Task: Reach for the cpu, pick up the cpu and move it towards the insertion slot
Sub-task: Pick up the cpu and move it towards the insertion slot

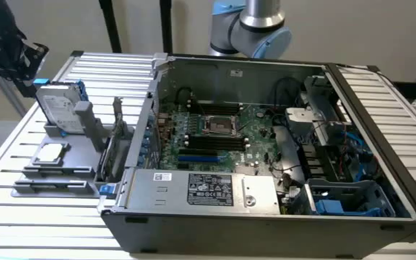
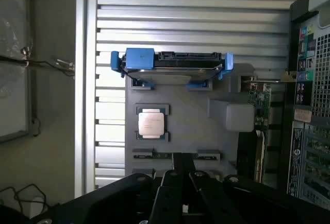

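I run one claw. Its two fingers are pressed together with nothing between them, and it hangs over the one grey holder on the slatted counter. One cpu lies flat in a pocket of that holder, at the left middle of the exterior view, apart from the claw. One hard drive stands on edge just above it in the frame. One insertion slot sits inside the one open computer case, centre frame, well apart from the cpu.
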You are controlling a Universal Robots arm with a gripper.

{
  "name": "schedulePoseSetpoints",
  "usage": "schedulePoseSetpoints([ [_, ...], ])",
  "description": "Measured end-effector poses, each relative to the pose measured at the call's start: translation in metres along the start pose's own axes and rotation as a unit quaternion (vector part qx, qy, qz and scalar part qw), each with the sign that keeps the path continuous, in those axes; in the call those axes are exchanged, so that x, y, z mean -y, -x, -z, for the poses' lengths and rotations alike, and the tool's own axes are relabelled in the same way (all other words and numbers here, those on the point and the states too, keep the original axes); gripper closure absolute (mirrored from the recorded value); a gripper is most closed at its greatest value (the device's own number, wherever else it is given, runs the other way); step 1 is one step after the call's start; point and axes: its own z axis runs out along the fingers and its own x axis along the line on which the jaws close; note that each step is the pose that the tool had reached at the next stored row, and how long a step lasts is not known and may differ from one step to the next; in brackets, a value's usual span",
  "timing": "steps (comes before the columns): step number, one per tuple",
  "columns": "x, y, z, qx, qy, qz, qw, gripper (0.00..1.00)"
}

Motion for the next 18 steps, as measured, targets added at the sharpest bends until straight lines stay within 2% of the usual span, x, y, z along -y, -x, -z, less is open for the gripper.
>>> schedulePoseSetpoints([
  [18, 0.0, 0.0, 0.0, 0.0, 0.0, 0.0, 1.0, 0.89],
])
